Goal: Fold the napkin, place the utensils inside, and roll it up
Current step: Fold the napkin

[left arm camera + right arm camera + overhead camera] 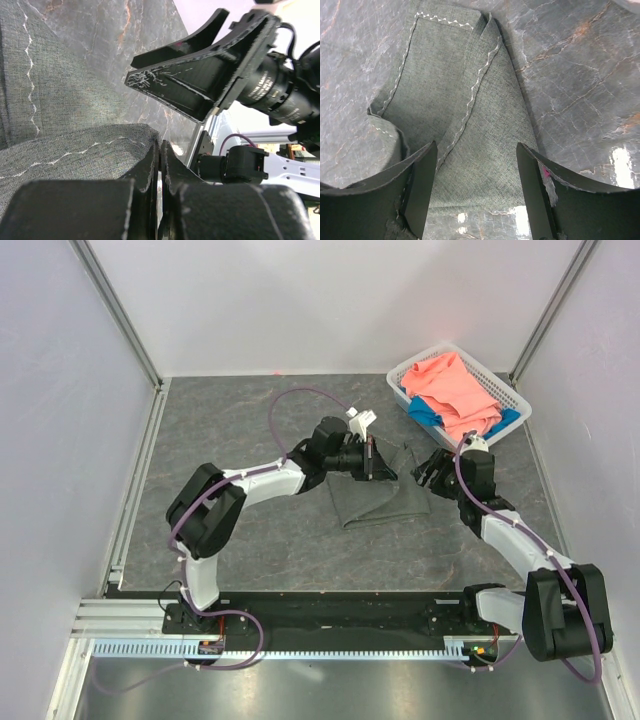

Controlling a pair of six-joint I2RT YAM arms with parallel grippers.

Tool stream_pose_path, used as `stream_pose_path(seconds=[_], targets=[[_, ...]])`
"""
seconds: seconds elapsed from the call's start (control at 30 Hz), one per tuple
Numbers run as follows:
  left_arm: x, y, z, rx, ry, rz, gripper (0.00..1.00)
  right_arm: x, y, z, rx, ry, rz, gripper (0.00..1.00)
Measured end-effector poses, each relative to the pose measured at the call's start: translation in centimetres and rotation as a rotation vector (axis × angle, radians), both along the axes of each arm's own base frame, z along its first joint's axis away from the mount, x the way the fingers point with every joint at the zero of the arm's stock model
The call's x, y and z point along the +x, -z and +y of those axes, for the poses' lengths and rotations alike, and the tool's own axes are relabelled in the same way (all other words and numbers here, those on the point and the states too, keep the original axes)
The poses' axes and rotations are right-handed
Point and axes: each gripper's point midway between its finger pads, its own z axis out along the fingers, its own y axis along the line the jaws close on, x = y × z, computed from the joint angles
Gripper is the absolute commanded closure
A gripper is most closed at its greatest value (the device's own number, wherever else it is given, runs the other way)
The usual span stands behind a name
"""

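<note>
Two states: the left gripper (pixel 159 150) is closed, pinching the napkin (pixel 380 502) edge; the right gripper (pixel 477 150) hangs wide open above it.

Part of napkin (pixel 75 150) behind left fingers (pixel 147 172)

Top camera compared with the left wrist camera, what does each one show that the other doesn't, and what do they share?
Only the top camera: the white basket holding a pink cloth and a blue cloth, plus both whole arms. Only the left wrist: the left gripper pinched shut on a raised napkin fold, and white zigzag stitching. Both: the napkin, the open right gripper, the marbled table.
</note>
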Motion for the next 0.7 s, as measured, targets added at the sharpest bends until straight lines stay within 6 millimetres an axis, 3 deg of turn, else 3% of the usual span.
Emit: stream_pose_path(seconds=[0.7], targets=[[0.0, 4.7, -4.3, 0.038, 0.057, 0.04, 0.98, -0.3, 0.0, -0.5, 0.0, 0.038, -0.007, 0.27]])
